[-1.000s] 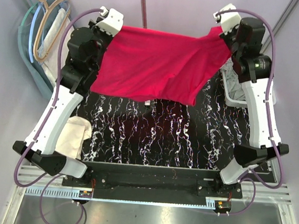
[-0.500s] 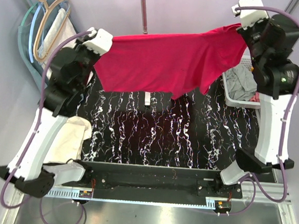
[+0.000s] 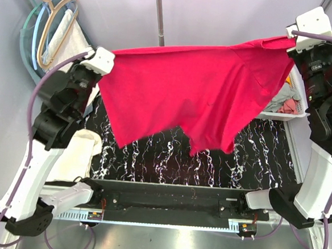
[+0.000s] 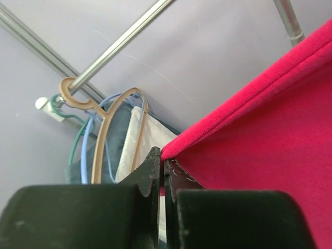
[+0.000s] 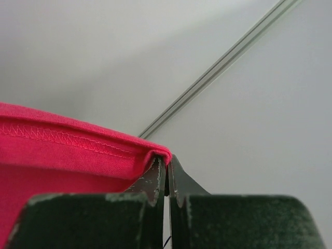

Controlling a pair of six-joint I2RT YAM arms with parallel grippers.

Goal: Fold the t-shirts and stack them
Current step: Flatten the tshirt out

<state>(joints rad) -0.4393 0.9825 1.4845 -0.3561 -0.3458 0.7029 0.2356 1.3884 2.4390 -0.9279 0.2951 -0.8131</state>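
A red t-shirt (image 3: 196, 95) hangs spread in the air between my two raised grippers, above the black marbled table (image 3: 152, 158). My left gripper (image 3: 102, 63) is shut on its left hem corner, seen in the left wrist view (image 4: 165, 158). My right gripper (image 3: 291, 39) is shut on the right hem corner, seen in the right wrist view (image 5: 166, 161). The shirt's lower edge hangs ragged toward the table's near side. A folded cream shirt (image 3: 78, 152) lies at the table's left edge.
A clothes rack with a wooden hanger (image 3: 53, 25) and hung garments stands at the back left; it also shows in the left wrist view (image 4: 104, 135). A white basket of clothes (image 3: 284, 101) sits at the right. A rack pole (image 3: 160, 18) stands behind.
Both arms have moved apart, the right one farther out to the right, drawing the red shirt wider. The shirt now hangs more fully spread.
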